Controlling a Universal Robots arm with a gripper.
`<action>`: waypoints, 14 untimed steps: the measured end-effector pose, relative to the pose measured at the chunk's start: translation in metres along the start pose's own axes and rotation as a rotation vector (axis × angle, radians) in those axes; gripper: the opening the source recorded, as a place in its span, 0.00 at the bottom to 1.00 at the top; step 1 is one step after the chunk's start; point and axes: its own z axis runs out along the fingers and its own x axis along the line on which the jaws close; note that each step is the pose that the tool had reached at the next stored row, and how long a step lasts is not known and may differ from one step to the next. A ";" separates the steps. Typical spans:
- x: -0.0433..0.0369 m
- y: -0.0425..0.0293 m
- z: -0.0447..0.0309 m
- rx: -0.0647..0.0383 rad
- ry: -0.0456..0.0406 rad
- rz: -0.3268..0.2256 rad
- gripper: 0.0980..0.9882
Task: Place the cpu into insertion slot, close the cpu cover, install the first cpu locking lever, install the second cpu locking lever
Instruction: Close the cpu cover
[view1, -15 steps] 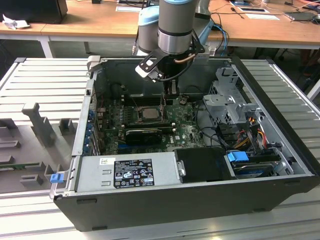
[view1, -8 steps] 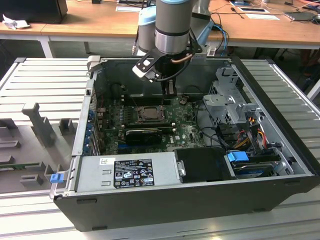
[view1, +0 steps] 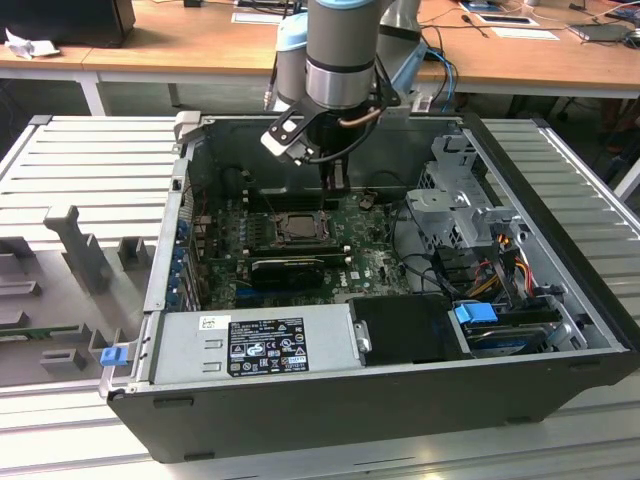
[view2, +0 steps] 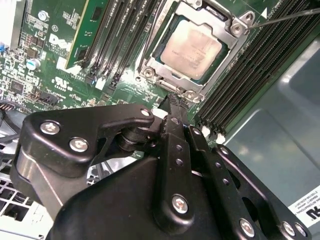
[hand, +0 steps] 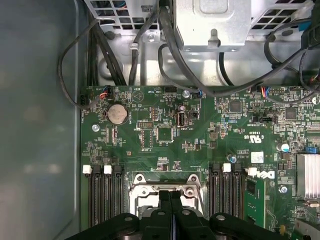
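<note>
In the second wrist view my pincer (view2: 176, 100) was pressed shut, empty, its tips at the rim of the insertion slot (view2: 148, 73), where the cpu (view2: 192, 50) lay under the closed cpu cover (view2: 210, 15). I judged the lever step in hand, since one thin locking lever (view2: 285, 17) stood free. White print marked the motherboard (view2: 60, 40) and the power supply label (view1: 265, 345).

A green circuit board (hand: 165, 135) lies beneath the gripper (hand: 170, 194). Black memory slots (hand: 96, 200) flank it on both sides, and a coin battery (hand: 117, 113) sits farther off.
</note>
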 end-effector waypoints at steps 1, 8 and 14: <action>-0.0001 -0.0026 0.0005 0.000 0.0003 0.000 0.01; -0.0019 -0.0147 0.0091 0.000 0.0006 0.000 0.01; -0.0020 -0.0304 0.0098 0.000 0.0049 -0.002 0.01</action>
